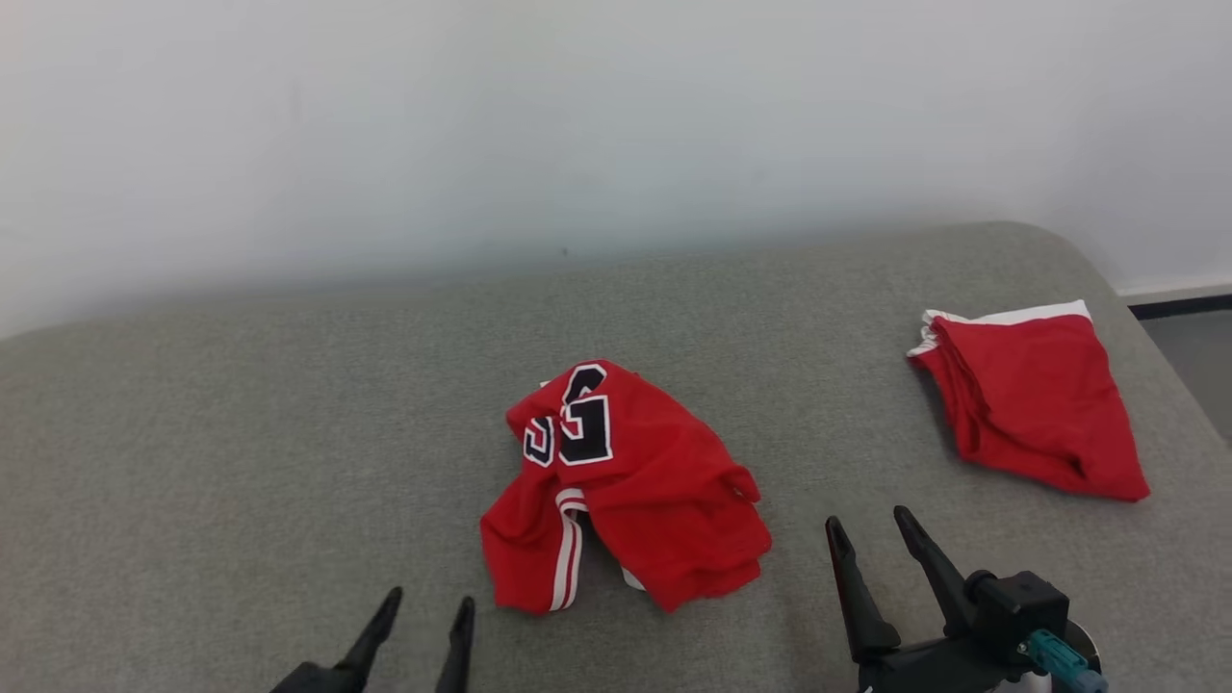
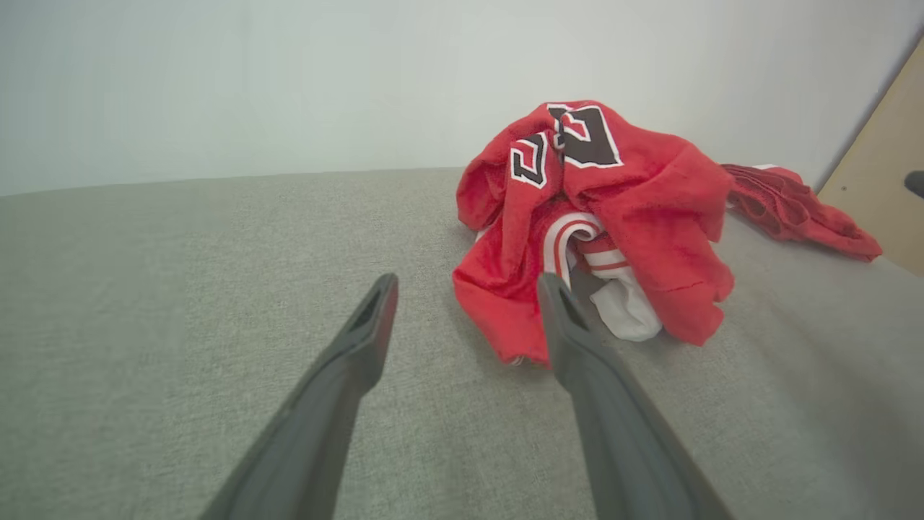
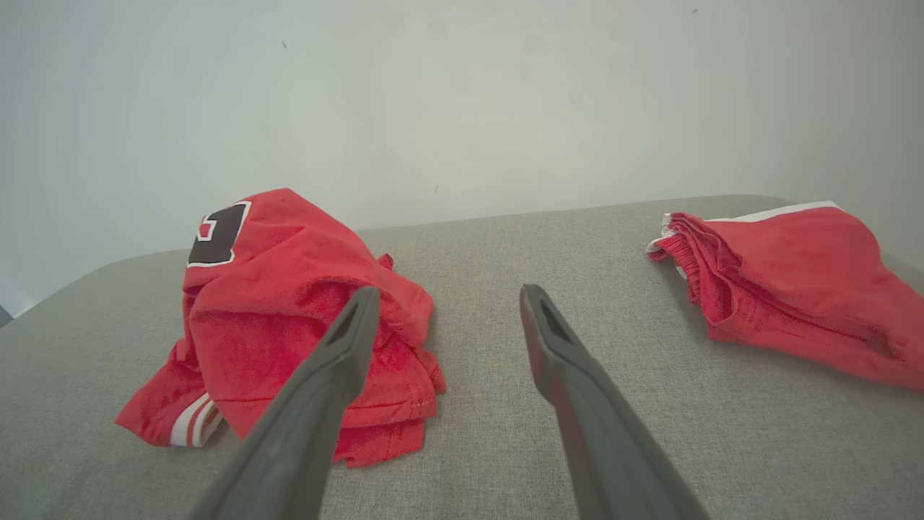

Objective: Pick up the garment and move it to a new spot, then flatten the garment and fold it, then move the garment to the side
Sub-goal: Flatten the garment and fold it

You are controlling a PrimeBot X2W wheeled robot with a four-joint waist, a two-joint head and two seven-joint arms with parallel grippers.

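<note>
A crumpled red garment (image 1: 626, 491) with black-and-white lettering and white stripes lies in a heap in the middle of the grey padded surface (image 1: 289, 433). The left wrist view shows it (image 2: 599, 217) just beyond and right of my fingers, and it appears at the left (image 3: 289, 332) in the right wrist view. My left gripper (image 1: 423, 608) is open, well above the surface and just left of the heap's near edge, holding nothing. My right gripper (image 1: 871, 529) is open too, just right of the heap, also with nothing between its fingers.
A second red garment (image 1: 1035, 399) with a white band lies folded at the far right of the surface, near its rounded edge. A pale wall (image 1: 577, 115) runs behind. Dark floor (image 1: 1193, 356) shows past the right edge.
</note>
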